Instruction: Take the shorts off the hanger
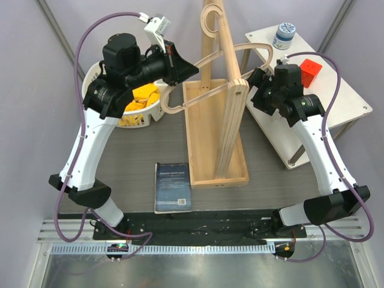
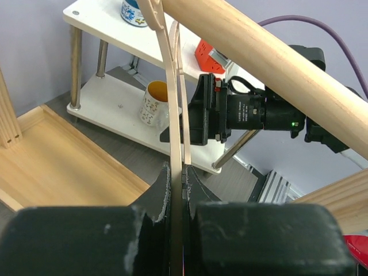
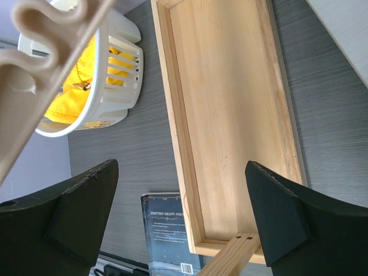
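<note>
**A:** From above, where do I stand?

**B:** Your left tool (image 1: 189, 68) is clamped shut on the hanger (image 1: 210, 58), holding it up against the rack (image 1: 231, 114). The shorts (image 1: 146, 96) lie in the basket (image 1: 137, 119) on the table (image 1: 141, 150), clear of the hanger. I'd say only parking the hanger is left. Your right tool (image 1: 258, 75) is spread wide and empty, just beside the hanger's far end.

**A:** What could go wrong?

**B:** The loop seems to cross the rack's upright. Drag it sideways and you may jam it or rock the rack. Let go here and it would likely stay hanging on the rack. I can't tell which curved piece at the top is the hanger's hook.

**A:** And the left wrist view?

**B:** The fingers (image 2: 161, 192) pinch the hanger's (image 2: 172, 115) thin strips edge-on. Held that way, it could twist in your grip. Your right arm sits close behind it, so a swing could knock the two together. The shorts and the hook are out of view here.

**A:** The right wrist?

**B:** That tool (image 3: 181, 169) gapes with nothing between its fingers. Below it are the shorts (image 3: 66, 100) in the basket (image 3: 118, 86). The hanger (image 3: 46, 34) is a blur cut off at the corner, so I can't tell whether it touches the rack.
</note>
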You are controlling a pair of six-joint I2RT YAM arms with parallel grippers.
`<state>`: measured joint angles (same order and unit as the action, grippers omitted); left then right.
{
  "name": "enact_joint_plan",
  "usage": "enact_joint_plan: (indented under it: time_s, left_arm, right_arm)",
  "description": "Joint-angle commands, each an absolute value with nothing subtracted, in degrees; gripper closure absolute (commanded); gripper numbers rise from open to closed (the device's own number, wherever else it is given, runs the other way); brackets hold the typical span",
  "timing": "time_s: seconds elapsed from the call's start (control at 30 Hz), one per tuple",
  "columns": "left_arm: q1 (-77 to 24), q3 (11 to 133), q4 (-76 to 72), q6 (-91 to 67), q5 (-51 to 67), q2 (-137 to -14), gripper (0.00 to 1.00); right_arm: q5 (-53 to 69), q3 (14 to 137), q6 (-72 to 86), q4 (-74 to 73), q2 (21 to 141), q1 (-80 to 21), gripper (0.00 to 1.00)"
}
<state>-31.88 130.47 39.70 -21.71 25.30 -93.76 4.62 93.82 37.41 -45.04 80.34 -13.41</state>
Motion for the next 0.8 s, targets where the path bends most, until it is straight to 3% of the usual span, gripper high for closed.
enact_joint_plan:
  time_s: [0.0, 0.33, 0.5, 0.77]
  left_arm:
    - [-33.6, 132.2, 36.7, -20.0, 25.6, -93.6, 1.00]
    - [-34.4, 130.8, 37.7, -18.2, 23.8, -92.9, 1.00]
    - [-34.5, 134.1, 43.3, -9.3, 18.1, -92.9, 1.00]
    - [-35.0, 132.7, 44.8, -6.2, 22.8, -92.7, 1.00]
  right_arm:
    - [5.4, 92.4, 38.1, -42.5, 77.2, -13.2, 0.03]
    - [6.2, 85.8, 38.2, -42.9, 72.9, -13.2, 0.04]
    - [5.9, 86.2, 38.2, -43.0, 72.9, -13.2, 0.04]
    - [6.4, 88.7, 37.9, -43.0, 74.2, -13.2, 0.04]
